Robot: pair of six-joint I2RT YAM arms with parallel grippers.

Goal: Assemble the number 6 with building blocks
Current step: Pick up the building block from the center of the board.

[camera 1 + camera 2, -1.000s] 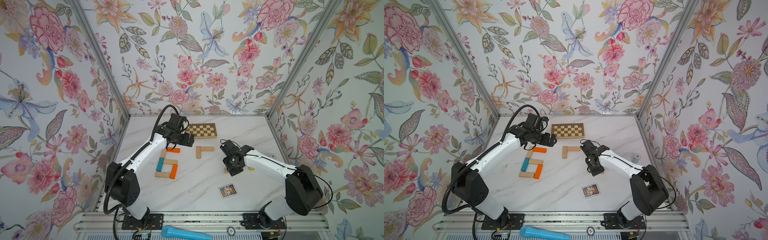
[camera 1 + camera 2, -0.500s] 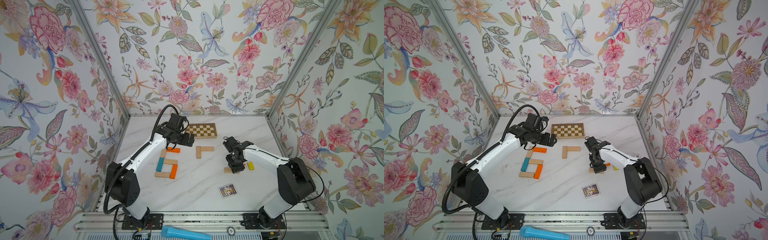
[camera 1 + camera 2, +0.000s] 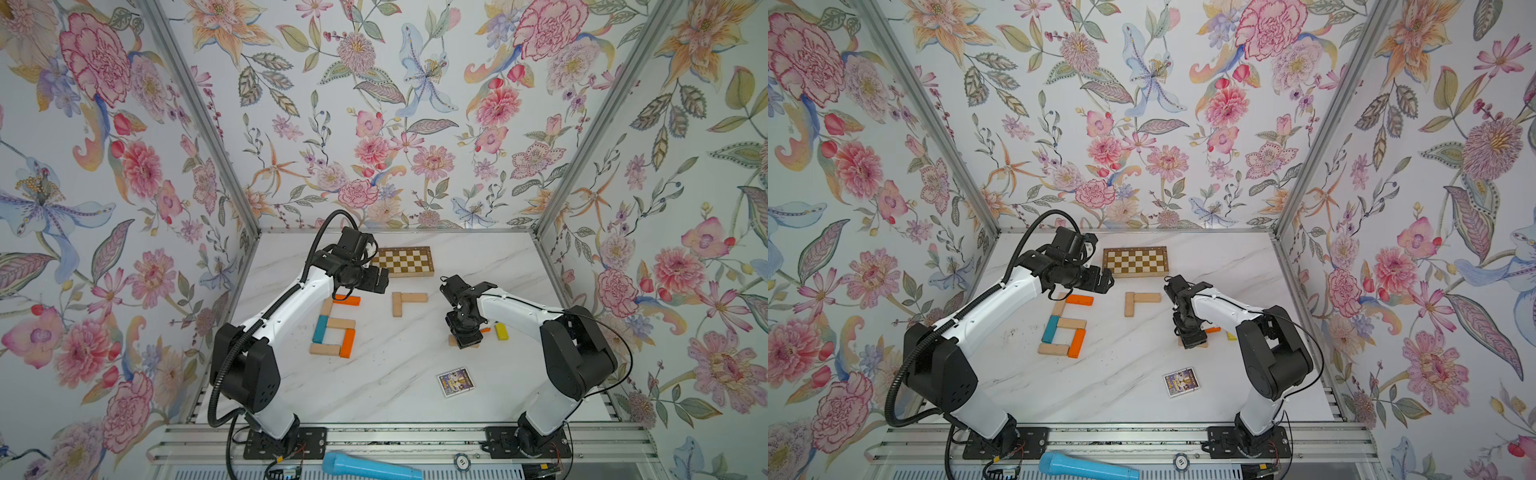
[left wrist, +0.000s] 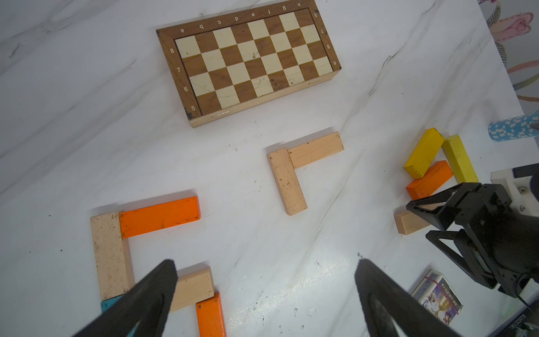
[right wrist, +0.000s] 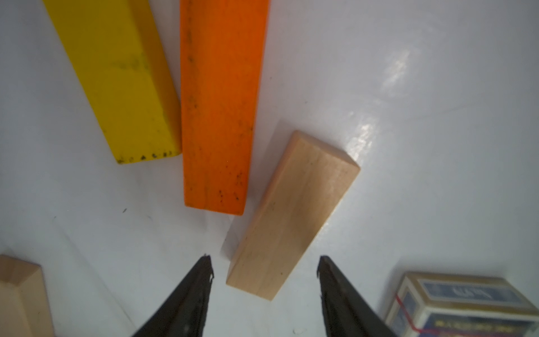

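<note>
Orange block (image 5: 218, 102) just beside pale block (image 5: 291, 216), card box (image 5: 466, 300) near, open tabletop (image 3: 395, 332) mid-table.

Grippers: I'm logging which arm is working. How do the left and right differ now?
Left gripper gapes wide; right gripper is open less. Left hangs by the six, nothing between its jaws; right points down over a pale block's end. Both hold nothing.

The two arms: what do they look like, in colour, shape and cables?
Both the left arm and the right arm have white links and black joint housings, on black base plates. A thick black ribbed hose runs along the left arm; a thin black wire follows the right one. The left gripper and right gripper are black, with tapered fingers.
</note>
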